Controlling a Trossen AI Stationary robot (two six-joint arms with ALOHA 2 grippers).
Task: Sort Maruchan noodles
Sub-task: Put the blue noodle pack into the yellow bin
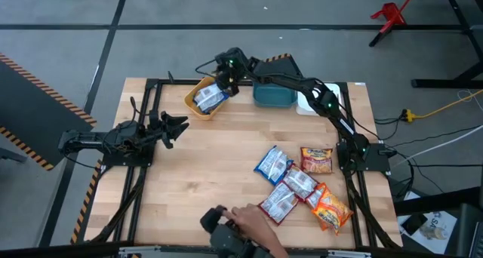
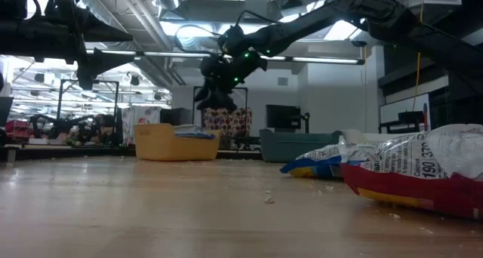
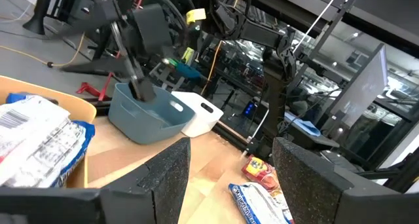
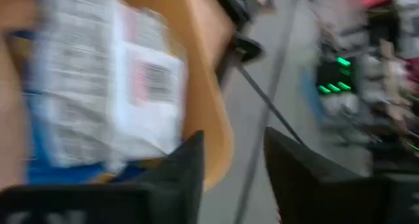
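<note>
One blue-and-white noodle packet [image 1: 210, 98] lies inside the yellow bin [image 1: 193, 105], also seen in the right wrist view [image 4: 98, 86] and the left wrist view [image 3: 36, 142]. Several more packets lie flat on the table's right near part: a blue one [image 1: 272, 164], a dark red one [image 1: 317, 160], two pale ones [image 1: 289, 194] and an orange one [image 1: 330, 207]. My right gripper [image 1: 226, 73] hangs open just above the yellow bin's far side [image 2: 215, 92] [image 4: 234, 178], holding nothing. My left gripper [image 1: 177, 126] waits open at the table's left [image 3: 232, 185].
A teal bin [image 1: 273, 93] and a white bin [image 1: 311, 101] stand along the far edge, right of the yellow one. A person's hand [image 1: 249, 216] rests on a black device at the near edge, beside the packets. Bare wood lies in the table's middle.
</note>
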